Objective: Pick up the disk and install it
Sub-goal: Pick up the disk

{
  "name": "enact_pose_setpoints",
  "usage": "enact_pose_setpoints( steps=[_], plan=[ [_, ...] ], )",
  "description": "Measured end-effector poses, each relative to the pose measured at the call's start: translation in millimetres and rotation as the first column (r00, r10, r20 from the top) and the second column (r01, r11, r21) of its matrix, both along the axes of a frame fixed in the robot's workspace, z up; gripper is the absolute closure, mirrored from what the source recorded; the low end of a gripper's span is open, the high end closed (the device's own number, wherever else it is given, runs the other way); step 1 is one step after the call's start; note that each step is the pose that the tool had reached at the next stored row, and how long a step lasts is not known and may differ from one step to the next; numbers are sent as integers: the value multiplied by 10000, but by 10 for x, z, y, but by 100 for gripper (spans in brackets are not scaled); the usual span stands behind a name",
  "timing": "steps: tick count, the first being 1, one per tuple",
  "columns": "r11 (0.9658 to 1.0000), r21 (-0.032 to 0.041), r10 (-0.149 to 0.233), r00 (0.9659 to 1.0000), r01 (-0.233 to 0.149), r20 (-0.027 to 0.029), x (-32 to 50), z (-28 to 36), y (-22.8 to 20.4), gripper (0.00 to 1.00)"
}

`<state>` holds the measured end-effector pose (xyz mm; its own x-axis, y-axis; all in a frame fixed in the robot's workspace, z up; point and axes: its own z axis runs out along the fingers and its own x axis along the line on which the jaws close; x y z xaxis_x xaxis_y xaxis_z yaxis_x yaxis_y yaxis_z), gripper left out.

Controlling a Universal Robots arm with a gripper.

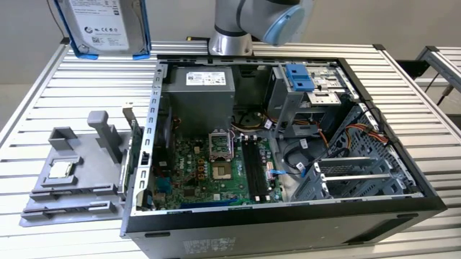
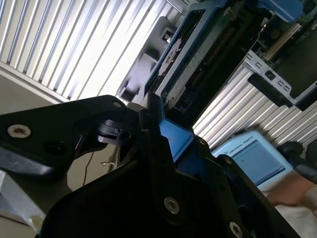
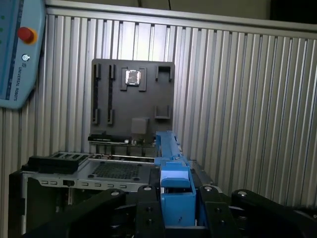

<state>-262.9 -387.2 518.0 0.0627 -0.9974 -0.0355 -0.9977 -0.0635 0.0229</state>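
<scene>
The disk point(image 1: 104, 24), a silver hard drive with a white label and blue side rails, hangs upright above the table's far corner on the exterior view's left. In the first wrist view my gripper point(image 3: 176, 196) is shut on the disk's blue rail point(image 3: 173, 163), which runs away from the black fingers point(image 3: 148, 208). The second wrist view has the same grip point(image 2: 166, 144), with the disk's edge point(image 2: 198, 59) reaching out past the fingers. The open computer case point(image 1: 374, 183) lies on the table to the exterior view's right of the disk.
Inside the case are a grey power-supply box point(image 1: 202, 91), the motherboard point(image 1: 216, 172) and a blue drive bracket point(image 1: 299, 75) at the bay. A grey fixture point(image 1: 79, 178) holding a small square chip point(image 1: 61, 170) sits on the slatted table. A teach pendant point(image 3: 15, 49) and a hand point(image 2: 292, 193) are nearby.
</scene>
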Motion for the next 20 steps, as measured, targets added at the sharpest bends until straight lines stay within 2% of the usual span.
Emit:
enact_pose_setpoints(
  steps=[14, 20],
  plan=[
    [10000, 0, 4, 10000, -4, 69, 555, -71, 0, 100],
    [10000, 1, 4, 9999, -4, 113, 821, -107, 0, 100]
  ],
)
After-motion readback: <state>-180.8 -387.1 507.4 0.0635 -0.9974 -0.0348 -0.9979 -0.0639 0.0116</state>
